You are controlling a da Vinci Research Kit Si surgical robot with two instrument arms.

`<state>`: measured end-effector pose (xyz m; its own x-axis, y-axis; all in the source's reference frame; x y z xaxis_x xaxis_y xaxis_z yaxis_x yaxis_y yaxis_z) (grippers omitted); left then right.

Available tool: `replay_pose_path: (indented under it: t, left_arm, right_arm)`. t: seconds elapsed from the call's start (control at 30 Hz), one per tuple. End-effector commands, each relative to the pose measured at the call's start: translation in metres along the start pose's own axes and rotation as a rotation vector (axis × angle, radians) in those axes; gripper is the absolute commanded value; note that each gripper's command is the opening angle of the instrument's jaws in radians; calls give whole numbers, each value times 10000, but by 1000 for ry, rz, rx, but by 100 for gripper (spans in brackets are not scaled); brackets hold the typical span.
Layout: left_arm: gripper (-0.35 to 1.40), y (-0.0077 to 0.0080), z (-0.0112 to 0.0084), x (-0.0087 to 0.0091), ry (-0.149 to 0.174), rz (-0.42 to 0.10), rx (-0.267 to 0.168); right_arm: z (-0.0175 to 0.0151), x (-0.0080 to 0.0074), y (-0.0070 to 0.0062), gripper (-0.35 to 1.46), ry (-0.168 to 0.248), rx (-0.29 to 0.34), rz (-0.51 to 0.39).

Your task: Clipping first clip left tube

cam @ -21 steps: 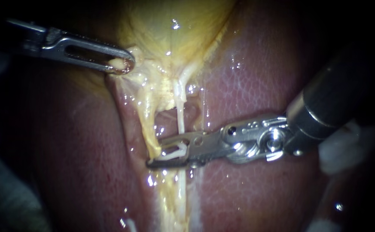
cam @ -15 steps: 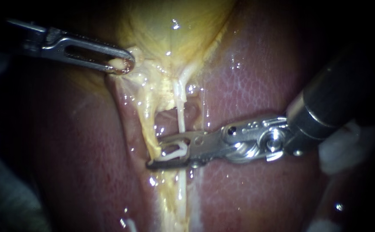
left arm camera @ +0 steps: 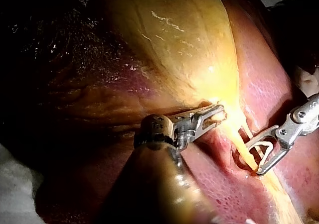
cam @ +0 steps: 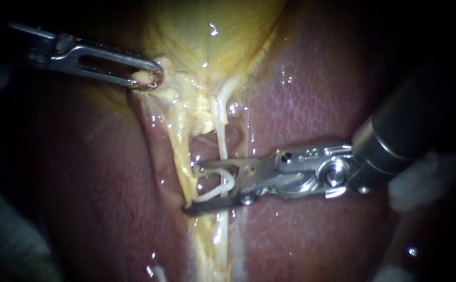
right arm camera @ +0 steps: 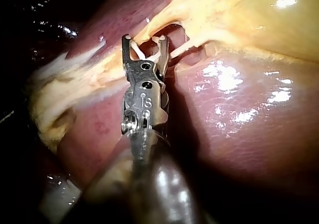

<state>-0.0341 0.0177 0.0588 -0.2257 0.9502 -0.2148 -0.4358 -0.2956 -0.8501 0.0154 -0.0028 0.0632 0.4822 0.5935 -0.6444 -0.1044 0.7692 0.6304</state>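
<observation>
Currently right instrument (cam: 190, 189) jaws stand wide apart, with the white clip (cam: 212, 195) seated between them and touching both. The left tube (cam: 180, 149) sits in the gap near the jaw tips. Left instrument (cam: 152, 78) jaws are clamped on a bit of tissue at the gallbladder (cam: 207, 31) neck; the left tube's long axis runs from that neck down the endoscope view over the liver (cam: 301, 104), near vertical, and the clip's mouth points to the view's left, across the tube.
</observation>
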Motion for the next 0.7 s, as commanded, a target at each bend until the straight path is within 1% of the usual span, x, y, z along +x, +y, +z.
replay_pose_path:
  t: [0.03,0.13,0.3,0.37,0.53,0.7]
  left_arm:
    - [-35,0,0,0,0,0,0]
    - [-35,0,0,0,0,0,0]
    - [-35,0,0,0,0,0,0]
    - [-35,0,0,0,0,0,0]
    - [-35,0,0,0,0,0,0]
    - [-35,0,0,0,0,0,0]
  right_arm:
    - [-1,0,0,50,10,13,13]
    - [-1,0,0,50,25,41,42]
    - [-1,-1,6,50,74,103,122]
    - [-1,-3,9,50,79,129,157]
    - [-2,-11,19,50,84,197,203]
    - [1,-22,26,50,92,236,257]
